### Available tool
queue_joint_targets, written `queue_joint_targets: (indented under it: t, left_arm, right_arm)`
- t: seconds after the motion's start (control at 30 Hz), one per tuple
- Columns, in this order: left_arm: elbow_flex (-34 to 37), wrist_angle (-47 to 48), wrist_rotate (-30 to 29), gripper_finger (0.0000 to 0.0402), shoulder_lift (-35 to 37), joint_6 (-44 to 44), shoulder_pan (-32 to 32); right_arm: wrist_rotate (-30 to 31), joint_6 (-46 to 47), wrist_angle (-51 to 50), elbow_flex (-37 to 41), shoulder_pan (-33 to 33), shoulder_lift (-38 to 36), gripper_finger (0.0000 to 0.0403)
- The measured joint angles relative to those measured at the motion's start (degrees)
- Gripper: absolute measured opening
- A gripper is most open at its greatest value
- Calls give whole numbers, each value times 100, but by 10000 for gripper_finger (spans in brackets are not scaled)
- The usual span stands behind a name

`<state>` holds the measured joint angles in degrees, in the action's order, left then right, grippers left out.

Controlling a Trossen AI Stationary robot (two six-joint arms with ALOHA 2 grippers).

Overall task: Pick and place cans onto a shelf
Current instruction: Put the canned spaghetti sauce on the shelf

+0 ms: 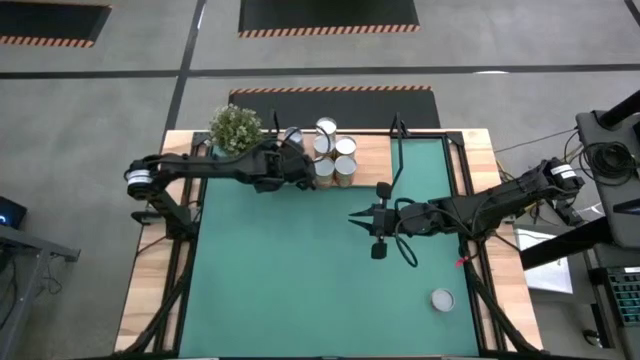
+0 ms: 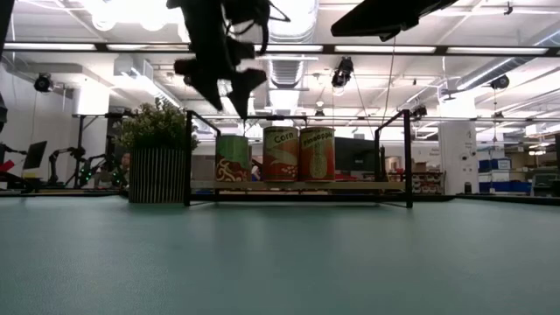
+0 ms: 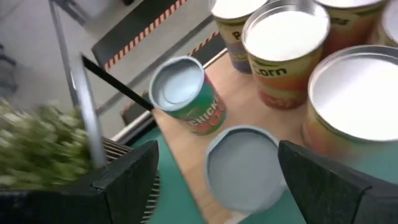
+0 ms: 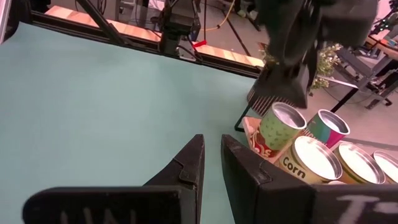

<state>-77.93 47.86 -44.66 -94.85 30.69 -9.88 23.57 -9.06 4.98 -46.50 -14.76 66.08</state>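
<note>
Several cans stand upright on the wooden shelf (image 1: 370, 150) along the table's far edge, among them a Corn can (image 2: 282, 155) and a yellow one (image 2: 317, 155). My left gripper (image 3: 217, 155) hovers open over the shelf's left end. A grey-topped can (image 3: 242, 171) stands on the board just below and between its fingers, clear of both. A green can (image 3: 186, 93) stands behind it. One more can (image 1: 442, 299) stands on the green mat at the near right. My right gripper (image 1: 355, 217) hangs shut over the middle of the mat, holding nothing.
A potted plant (image 1: 236, 128) stands just left of the shelf, close to my left arm. Thin black posts (image 2: 187, 157) rise at the shelf's ends. The green mat (image 1: 300, 280) lies bare between the shelf and the lone can.
</note>
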Motion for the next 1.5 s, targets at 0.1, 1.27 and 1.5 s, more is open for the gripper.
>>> queue_joint_targets:
  t: [0.1, 1.27, 1.5]
  left_arm:
    - [-497, 667, 132, 309, 0, -451, 11]
    - [188, -141, 2426, 0, 28, -3311, -869]
    - [398, -396, 2424, 0, 28, -3300, -877]
  right_arm:
    - [1, -4, -1, 0, 1, 0, 43]
    - [3, -160, -25, 0, 1, 0, 43]
    - [4, -153, -25, 0, 1, 0, 43]
